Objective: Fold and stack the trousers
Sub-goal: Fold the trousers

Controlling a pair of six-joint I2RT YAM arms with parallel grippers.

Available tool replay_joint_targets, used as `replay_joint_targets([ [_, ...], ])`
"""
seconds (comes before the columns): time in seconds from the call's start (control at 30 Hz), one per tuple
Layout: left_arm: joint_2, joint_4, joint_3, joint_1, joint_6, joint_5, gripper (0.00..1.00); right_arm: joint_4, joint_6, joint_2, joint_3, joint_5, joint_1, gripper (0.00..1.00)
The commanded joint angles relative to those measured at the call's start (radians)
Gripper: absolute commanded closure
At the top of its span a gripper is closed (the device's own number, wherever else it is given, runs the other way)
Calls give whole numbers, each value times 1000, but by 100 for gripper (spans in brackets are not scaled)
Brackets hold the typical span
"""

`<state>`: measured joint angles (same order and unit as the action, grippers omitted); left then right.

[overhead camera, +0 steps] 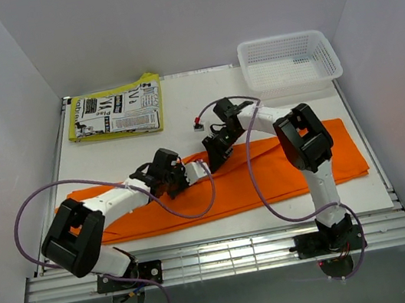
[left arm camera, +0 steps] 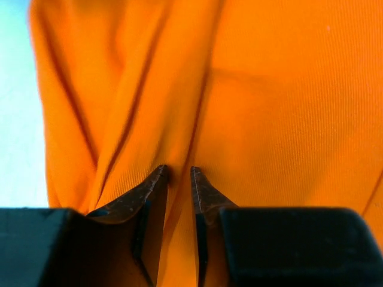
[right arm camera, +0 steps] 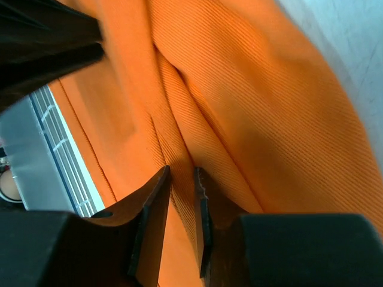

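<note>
Roughly mid-table: the orange trousers [overhead camera: 269, 175] lie as 1 long band running left to right across the near half of the table [overhead camera: 195, 110], flat at the right end, rumpled into lengthwise ridges toward the middle. Both arms reach inward and meet over the middle of the band, their 2 hands close together and low on the cloth. Left hand [left arm camera: 176, 172]: fingers stand a narrow gap apart, tips down on the fabric, with a raised crease running up to that gap; cannot tell whether the cloth is pinched or only touched. Right hand [right arm camera: 182, 170]: same narrow gap, a ridge of fabric running in between the tips; grip or no grip, cannot tell. At the far left lies a yellow-edged printed paper [overhead camera: 116, 111], well apart from the trousers. At the far right stands a white mesh basket [overhead camera: 286, 39], also apart from them.
</note>
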<state>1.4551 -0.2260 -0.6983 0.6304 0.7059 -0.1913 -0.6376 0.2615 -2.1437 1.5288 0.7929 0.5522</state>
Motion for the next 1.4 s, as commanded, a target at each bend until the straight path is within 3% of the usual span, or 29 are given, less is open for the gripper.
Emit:
replay_joint_targets([
  [0.0, -113, -70, -82, -38, -212, 33, 67, -42, -34, -21, -5, -12, 8, 72],
  [0.1, -172, -147, -150, -141, -354, -8, 64, -24, -41, -12, -41, 3, 9, 73],
  [0.23, -158, -231, -211, -260, -398, -94, 58, 4, -34, 11, -110, -21, 17, 74],
  [0.43, 6, -282, -270, -297, -362, -158, 61, 22, -15, 25, -145, -93, 35, 84],
  [0.6, 90, -319, -264, -298, -289, -217, 54, 36, -2, 41, -160, -126, 43, 84],
  [0.73, 106, -325, -230, -299, -237, -211, 55, 36, 1, 42, -157, -132, 43, 84],
  [0.83, 77, -332, -204, -299, -206, -241, 58, 36, 1, 42, -156, -135, 43, 84],
  [1.0, 24, -331, -150, -299, -160, -250, 90, 53, -13, 53, -160, -135, 43, 84],
  [1.1, -27, -323, -124, -299, -138, -283, 100, 64, -11, 76, -159, -107, 43, 82],
  [1.37, -24, -311, -61, -298, -108, -281, 100, 154, -77, 149, -114, 29, 48, 61],
])
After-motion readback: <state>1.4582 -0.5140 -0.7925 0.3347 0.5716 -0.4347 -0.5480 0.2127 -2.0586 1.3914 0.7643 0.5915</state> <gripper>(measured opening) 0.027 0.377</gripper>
